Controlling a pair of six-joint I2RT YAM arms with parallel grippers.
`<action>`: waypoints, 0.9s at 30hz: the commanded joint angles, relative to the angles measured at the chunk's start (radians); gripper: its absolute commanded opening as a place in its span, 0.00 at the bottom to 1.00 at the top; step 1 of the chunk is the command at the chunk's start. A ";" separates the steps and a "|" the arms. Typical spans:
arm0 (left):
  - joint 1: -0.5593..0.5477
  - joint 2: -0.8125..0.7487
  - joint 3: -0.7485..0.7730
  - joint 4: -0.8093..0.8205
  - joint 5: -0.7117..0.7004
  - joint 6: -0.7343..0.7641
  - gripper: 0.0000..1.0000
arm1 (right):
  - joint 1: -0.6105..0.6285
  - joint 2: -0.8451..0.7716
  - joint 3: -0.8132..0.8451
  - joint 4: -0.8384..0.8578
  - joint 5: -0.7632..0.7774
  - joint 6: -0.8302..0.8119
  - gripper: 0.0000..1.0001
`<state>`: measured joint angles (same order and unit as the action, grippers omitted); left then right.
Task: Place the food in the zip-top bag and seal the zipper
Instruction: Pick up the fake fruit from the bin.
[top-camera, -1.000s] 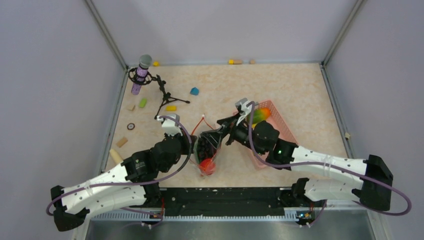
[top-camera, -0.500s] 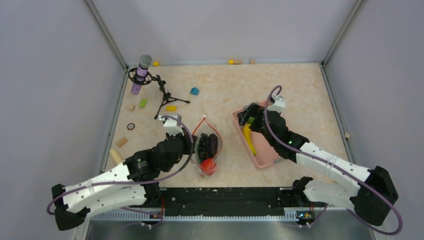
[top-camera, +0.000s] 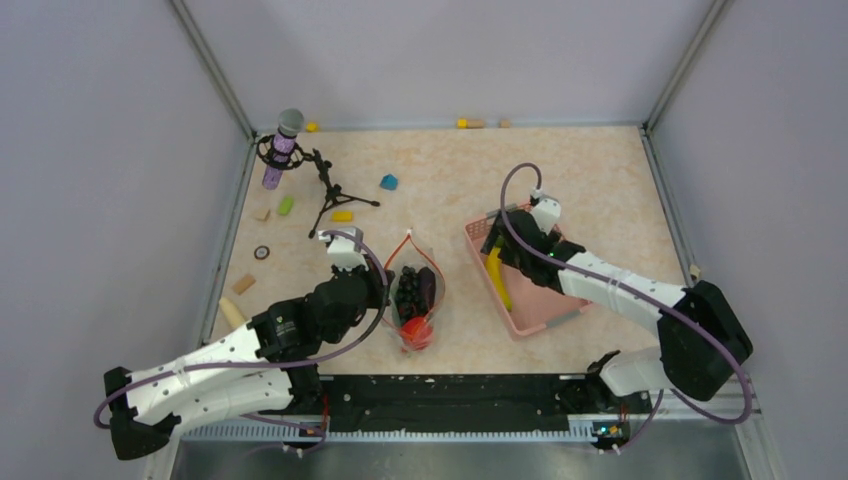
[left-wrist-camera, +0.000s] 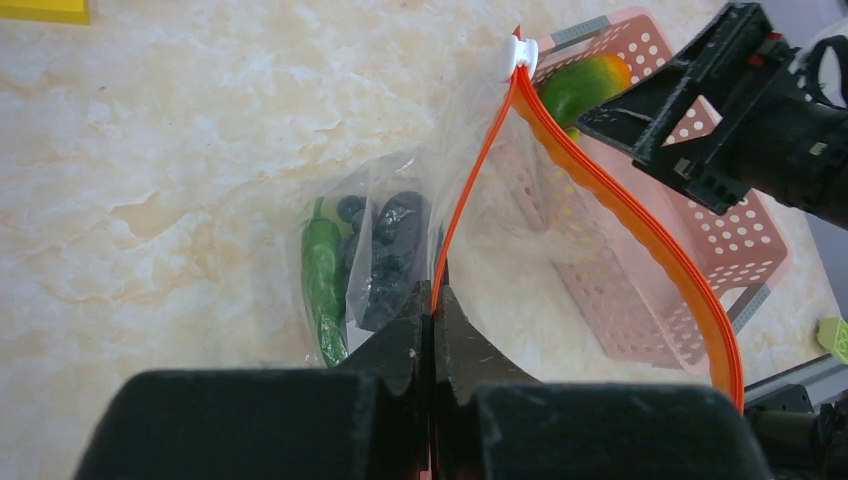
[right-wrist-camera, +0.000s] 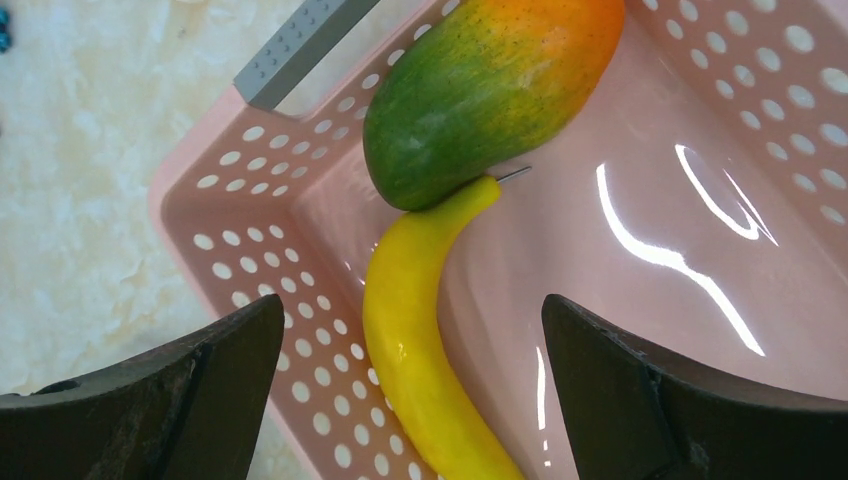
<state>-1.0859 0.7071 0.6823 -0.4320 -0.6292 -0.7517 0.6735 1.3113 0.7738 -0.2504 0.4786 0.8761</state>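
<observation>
Bag (top-camera: 415, 300) sits lower centre of your top view, grapes (top-camera: 408, 290) and tomato (top-camera: 416, 331) inside. Your left gripper (left-wrist-camera: 432, 320) is clamped on its orange zipper (left-wrist-camera: 600, 200). Your right gripper (right-wrist-camera: 440, 400) hangs wide open over the pink basket (right-wrist-camera: 250, 200), right of centre, which holds a banana (right-wrist-camera: 400, 290) and a mango (right-wrist-camera: 480, 90).

Table (top-camera: 600, 180): beige marble-look top.
- 7 o'clock, near centre: zip-top bag (left-wrist-camera: 420, 175), mouth toward 12.
- 4 o'clock: pink basket (top-camera: 530, 328).
- 10 o'clock: mic tripod (top-camera: 330, 195), with blue block (top-camera: 389, 182), yellow block (top-camera: 342, 216) and green bit (top-camera: 286, 205) beside it.
- 9 o'clock edge: tan blocks (top-camera: 243, 285), small ring (top-camera: 262, 253).
- 12 o'clock edge: yellow-orange peg (top-camera: 468, 124).
</observation>
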 joint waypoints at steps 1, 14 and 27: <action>0.004 -0.005 0.005 0.030 -0.019 0.015 0.00 | -0.012 0.101 0.106 -0.052 -0.011 0.010 0.99; 0.004 -0.018 0.000 0.028 -0.018 0.015 0.00 | -0.028 0.307 0.180 -0.128 -0.012 0.059 0.88; 0.004 -0.004 0.003 0.032 -0.014 0.017 0.00 | -0.030 0.302 0.124 -0.128 -0.023 0.127 0.70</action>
<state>-1.0859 0.7006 0.6823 -0.4328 -0.6292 -0.7490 0.6495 1.6341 0.9104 -0.3679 0.4549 0.9554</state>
